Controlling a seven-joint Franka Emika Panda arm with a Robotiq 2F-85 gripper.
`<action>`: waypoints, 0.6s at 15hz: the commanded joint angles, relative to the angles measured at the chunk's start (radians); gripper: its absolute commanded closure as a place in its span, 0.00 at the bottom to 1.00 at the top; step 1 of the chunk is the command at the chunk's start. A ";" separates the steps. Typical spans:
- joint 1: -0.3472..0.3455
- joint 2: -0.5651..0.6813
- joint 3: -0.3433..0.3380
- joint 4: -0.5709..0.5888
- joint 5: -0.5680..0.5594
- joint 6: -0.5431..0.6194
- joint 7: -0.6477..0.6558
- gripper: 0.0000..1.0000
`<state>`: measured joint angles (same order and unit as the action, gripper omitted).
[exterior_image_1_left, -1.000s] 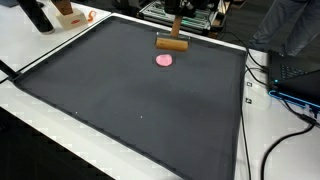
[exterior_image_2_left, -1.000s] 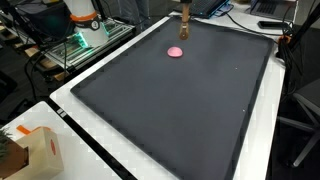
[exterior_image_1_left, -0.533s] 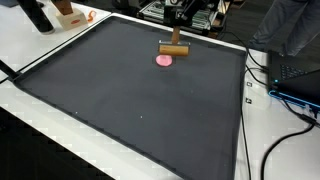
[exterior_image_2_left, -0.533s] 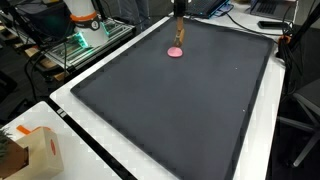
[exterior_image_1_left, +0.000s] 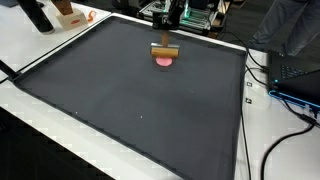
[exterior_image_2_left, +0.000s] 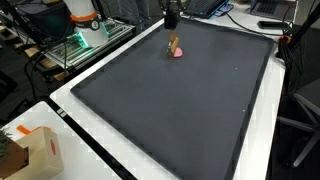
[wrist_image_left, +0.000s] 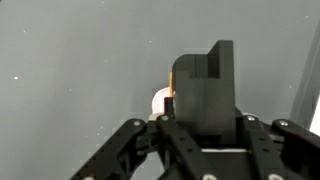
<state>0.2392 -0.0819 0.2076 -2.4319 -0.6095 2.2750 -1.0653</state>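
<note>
Wooden roller (exterior_image_1_left: 165, 49) has shifted above flat pink disc (exterior_image_1_left: 164, 61).

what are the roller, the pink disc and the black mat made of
Roller: looks like wood, matte tan-brown, plain.
Pink disc: likely plastic or foam, smooth even colour; too small to be sure.
Mat: seems fabric or rubber, matte dark grey, no glare.

A: Roller colour?
B: Wooden roller (exterior_image_1_left: 165, 49) is tan-brown, plain. Disc (exterior_image_1_left: 164, 60) is solid pink.
A: Gripper?
B: Gripper (exterior_image_1_left: 167, 36) is black, and reads dark grey in the wrist view.
A: Surface?
B: Mat (exterior_image_1_left: 130, 110) is dark charcoal, no pattern, a few pale specks. Table (exterior_image_1_left: 40, 50) around its edges is white.
A: Anything else?
B: Box (exterior_image_2_left: 35, 150) at the table's corner is brown and white.
</note>
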 joint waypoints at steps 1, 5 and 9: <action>-0.021 -0.031 -0.024 -0.064 0.025 0.067 -0.040 0.77; -0.032 0.001 -0.032 -0.073 0.011 0.115 -0.044 0.77; -0.027 0.048 -0.024 -0.084 -0.031 0.174 -0.033 0.77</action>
<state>0.2170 -0.0873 0.1819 -2.4742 -0.6104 2.3536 -1.0989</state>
